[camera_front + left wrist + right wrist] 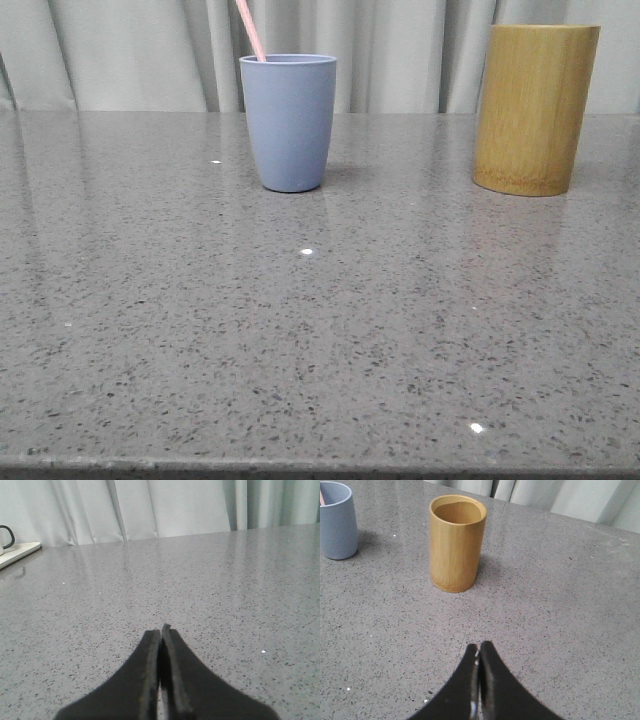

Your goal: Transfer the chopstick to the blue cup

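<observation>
A speckled grey stone-look table [320, 340] is shown from the front, backed by pale pleated curtains [130, 50]. At the left of the scene, the left gripper [161, 632] is seen only in its own wrist view, its two black fingers pressed together with nothing pinched between them, held low over bare tabletop. In that same view, a pale tray edge [17, 554] bearing a dark curved handle [7, 536] is glimpsed at the far margin of the table.

Left of centre in the front view, the blue cup [288, 122] is set upright toward the back of the table. A pale pink chopstick [250, 30] is seen resting inside it, leaning against the cup's left rim and running out of the top of the frame; whether more than one stick is present cannot be told.

Further right, well apart from the cup, a taller yellow-brown bamboo cylinder holder [535, 108] is stood upright. Its interior, as seen from the right wrist camera, is shown open at the top.

At the right, the right gripper [479, 649] is seen with its black fingers closed on each other, gripping nothing, poised above the table near the bamboo holder.
</observation>
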